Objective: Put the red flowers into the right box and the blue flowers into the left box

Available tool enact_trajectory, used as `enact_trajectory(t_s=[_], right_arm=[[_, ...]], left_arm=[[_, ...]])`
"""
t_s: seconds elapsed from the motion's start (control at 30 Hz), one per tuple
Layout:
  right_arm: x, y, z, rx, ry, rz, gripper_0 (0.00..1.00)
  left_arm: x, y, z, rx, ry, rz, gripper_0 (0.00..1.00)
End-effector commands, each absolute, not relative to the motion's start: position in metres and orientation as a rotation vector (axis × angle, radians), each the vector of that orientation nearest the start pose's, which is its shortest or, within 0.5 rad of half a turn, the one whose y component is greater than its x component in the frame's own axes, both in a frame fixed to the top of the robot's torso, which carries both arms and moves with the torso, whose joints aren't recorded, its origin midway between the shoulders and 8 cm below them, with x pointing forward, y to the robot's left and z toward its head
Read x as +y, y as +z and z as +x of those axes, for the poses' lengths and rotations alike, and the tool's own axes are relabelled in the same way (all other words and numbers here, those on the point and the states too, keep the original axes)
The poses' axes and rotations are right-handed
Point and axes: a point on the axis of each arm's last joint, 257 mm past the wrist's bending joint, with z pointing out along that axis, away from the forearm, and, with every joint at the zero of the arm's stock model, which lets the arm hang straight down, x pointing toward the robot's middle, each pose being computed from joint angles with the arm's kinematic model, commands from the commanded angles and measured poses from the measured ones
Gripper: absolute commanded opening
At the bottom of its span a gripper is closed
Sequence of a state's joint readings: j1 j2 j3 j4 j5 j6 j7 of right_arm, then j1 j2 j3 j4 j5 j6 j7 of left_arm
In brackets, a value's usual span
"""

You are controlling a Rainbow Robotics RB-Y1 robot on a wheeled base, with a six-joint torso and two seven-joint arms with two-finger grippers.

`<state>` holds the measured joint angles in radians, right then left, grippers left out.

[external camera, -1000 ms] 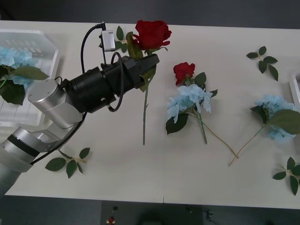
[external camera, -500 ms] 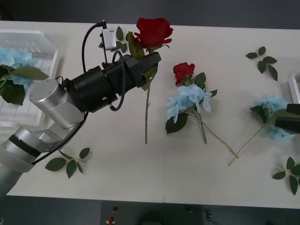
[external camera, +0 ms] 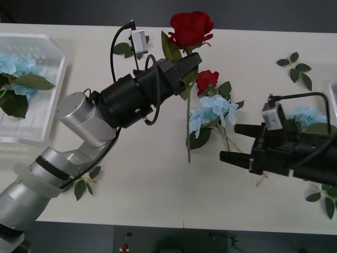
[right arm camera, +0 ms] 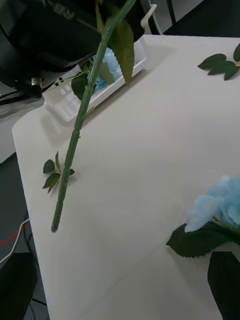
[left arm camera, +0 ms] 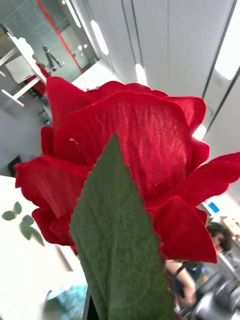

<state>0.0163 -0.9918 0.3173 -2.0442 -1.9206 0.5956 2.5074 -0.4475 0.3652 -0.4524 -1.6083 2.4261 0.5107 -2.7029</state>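
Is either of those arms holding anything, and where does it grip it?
The left gripper holds a red rose by its stem, just under the bloom. The right gripper is open and holds nothing.

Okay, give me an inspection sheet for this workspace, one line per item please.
Surface: white table, two panels joined at a seam.
Job's things: one red rose lifted off the table; a second rose lying beside a blue flower; another blue flower behind the right arm; one blue flower in the left tray; right box rim at the table's edge.
Clutter: loose leaf sprigs.
Grippers: left gripper shut on the lifted rose's stem; right gripper open above the table.
Cables: black cable looping from each wrist camera.
Surroundings: dark floor.
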Motion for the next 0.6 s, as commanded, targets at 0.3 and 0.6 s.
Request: enact_trajectory(t_s=[0.3,0.6], right_arm=[[-0.063,-0.157,0.413,1.688,0.997,-0.719,1.00],[-0.034,-0.143,0.403,1.665,1.154,-0.672,1.00]], left_arm=[[-0.085,0.006,0.453,1.261,-1.523,0.371,0.00],[-0.081,0.002,0.456,1.278,-1.513,0.376,0.00]])
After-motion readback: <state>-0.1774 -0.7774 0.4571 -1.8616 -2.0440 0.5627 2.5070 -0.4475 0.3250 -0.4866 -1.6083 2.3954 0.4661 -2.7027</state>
